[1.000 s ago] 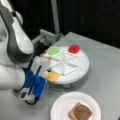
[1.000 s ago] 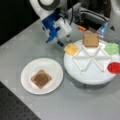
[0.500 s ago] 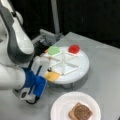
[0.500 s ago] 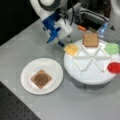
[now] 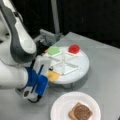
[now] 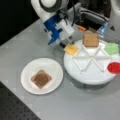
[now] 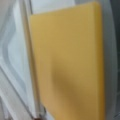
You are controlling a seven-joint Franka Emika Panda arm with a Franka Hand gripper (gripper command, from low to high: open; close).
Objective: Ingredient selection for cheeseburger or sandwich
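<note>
The hand (image 6: 68, 44) is down at the cheese square (image 6: 71, 49) on the left edge of the divided tray (image 6: 87, 75); it is open, not gripping. The patty (image 6: 41, 79) sits on toast on the plate (image 6: 53, 67). A good pick likely wants the cheese pinched squarely, lifted level.

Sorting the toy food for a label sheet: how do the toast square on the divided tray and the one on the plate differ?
The toast square on the tray is bare; the toast on the plate carries a dark brown patty. The tray toast lies in a compartment of the divided tray, the other on the paper plate. Both are tan-brown and flat.
</note>
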